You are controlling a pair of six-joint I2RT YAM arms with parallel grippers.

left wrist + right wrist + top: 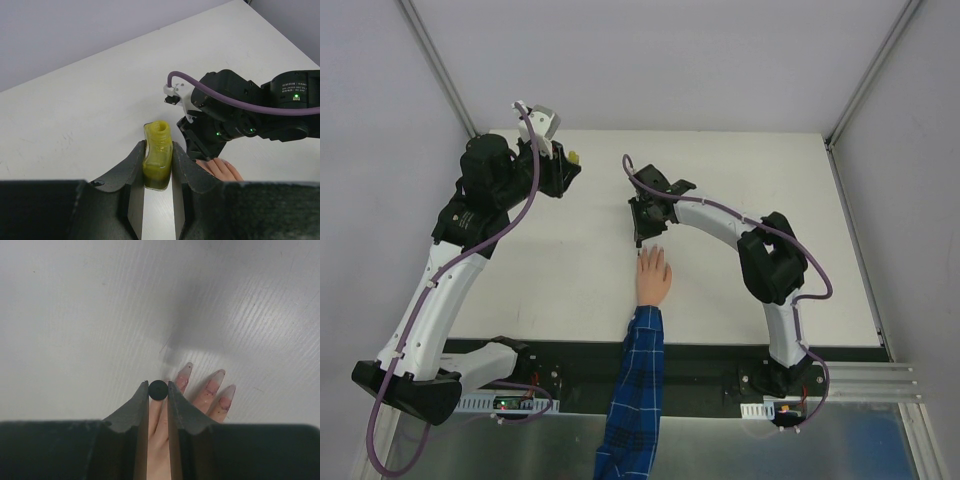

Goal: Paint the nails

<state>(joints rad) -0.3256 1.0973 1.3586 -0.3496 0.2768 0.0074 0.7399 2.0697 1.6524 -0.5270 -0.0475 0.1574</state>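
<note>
Right end effector (pixel 158 384) pinches black cap (pixel 158 390) near pale pinkish speckled nails (pixel 218 376); left end effector (pixel 158 151) clamps uncapped yellow bottle (pixel 159 136)

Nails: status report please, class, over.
Left tool shut on polish bottle. Right tool shut on brush cap, over mannequin hand. Three nails visible, nothing covering them.

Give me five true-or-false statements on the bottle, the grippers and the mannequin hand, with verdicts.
1. The left gripper has its jaws shut on the yellow polish bottle. True.
2. The bottle is capped. False: its threaded neck stands open.
3. The right gripper holds a round black cap over the mannequin hand. True.
4. The hand lies palm up. False: the nails face up.
5. The sleeve is plain red. False: it is blue plaid.
</note>
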